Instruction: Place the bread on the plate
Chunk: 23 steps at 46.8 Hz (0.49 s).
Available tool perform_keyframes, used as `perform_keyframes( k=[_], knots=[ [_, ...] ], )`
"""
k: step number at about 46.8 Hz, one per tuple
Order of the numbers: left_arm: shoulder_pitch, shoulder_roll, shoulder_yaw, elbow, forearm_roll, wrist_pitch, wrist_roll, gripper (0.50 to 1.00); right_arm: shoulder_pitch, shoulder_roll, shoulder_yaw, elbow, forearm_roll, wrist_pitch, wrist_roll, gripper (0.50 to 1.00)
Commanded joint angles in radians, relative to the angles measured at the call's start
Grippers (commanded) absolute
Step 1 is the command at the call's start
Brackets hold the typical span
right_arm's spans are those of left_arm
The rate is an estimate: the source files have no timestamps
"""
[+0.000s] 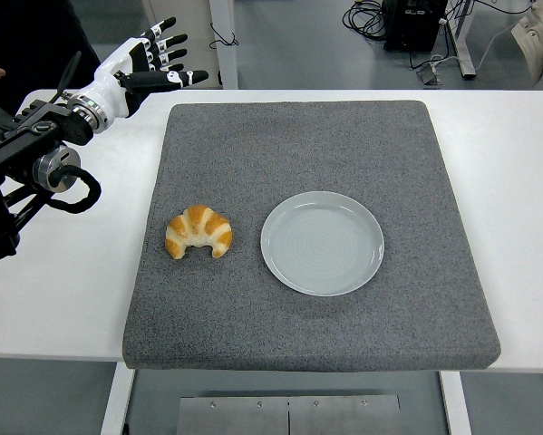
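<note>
Croissant [198,232] beside plate [322,243], no writing

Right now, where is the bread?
In the head view the croissant lies on the gray mat, left of centre, just left of the empty plate.

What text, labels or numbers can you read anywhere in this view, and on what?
None can be read.
The croissant, plate, grey mat and table carry no print.
The left hand and its arm show no legible marking.
The equipment on the floor behind the table is too small to show any label.
</note>
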Motion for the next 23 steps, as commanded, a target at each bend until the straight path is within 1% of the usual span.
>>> perform_keyframes(
  k=[1,7,16,19,23],
  knots=[
    [0.000,0.025,0.000,-0.020,0.068,-0.001,0.021,0.957,-0.001,0.000,0.000,0.000,0.000,0.001,0.000,1.000],
    [0.002,0.069,0.000,-0.070,0.157,-0.002,0.030,0.957,0.001,0.000,0.000,0.000,0.000,0.000,0.000,1.000],
    [0.015,0.140,0.003,-0.191,0.261,-0.010,0.033,0.957,0.001,0.000,0.000,0.000,0.000,0.000,0.000,1.000],
    [0.020,0.154,0.007,-0.224,0.300,-0.012,0.035,0.957,0.001,0.000,0.000,0.000,0.001,0.000,0.000,1.000],
    [0.017,0.166,0.049,-0.250,0.347,-0.012,0.050,0.957,0.001,0.000,0.000,0.000,0.000,0.000,0.000,1.000]
  ],
)
